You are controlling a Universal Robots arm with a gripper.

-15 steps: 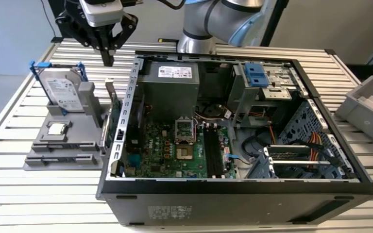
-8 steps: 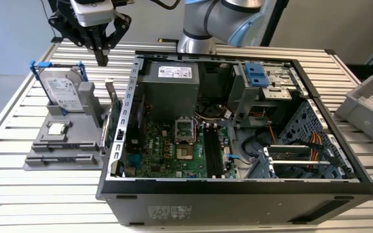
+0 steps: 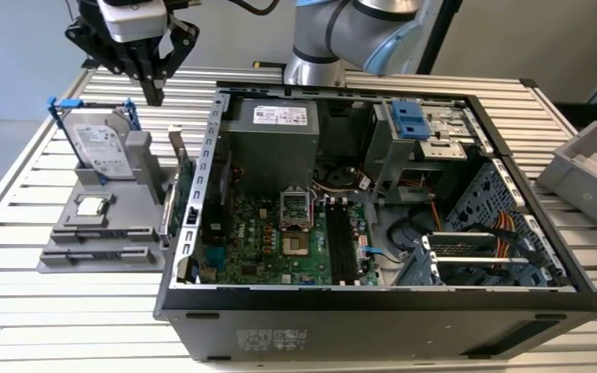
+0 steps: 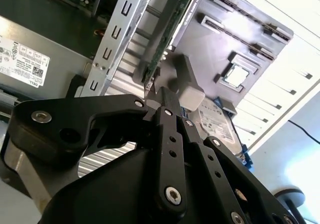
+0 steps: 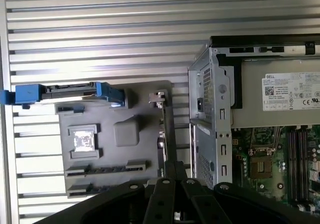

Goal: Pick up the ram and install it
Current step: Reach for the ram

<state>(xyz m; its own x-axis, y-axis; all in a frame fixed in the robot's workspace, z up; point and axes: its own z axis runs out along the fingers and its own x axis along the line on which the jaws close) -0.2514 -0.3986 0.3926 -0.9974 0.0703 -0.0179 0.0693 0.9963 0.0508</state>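
End effector (image 3: 155,95) clenched, fingers pressed together and pointing down, grey fixture (image 3: 102,260) on the tabletop (image 3: 29,311) below it, hard drive (image 3: 99,148) standing upright there, open computer case (image 3: 382,326) beyond, ram's place and heading I cannot tell, fixture or black motherboard slots (image 3: 338,237).

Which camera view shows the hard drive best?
The exterior view: the hard drive turns its labelled face to the camera. The first wrist view shows it edge-on; in the second wrist view the gripper covers part.
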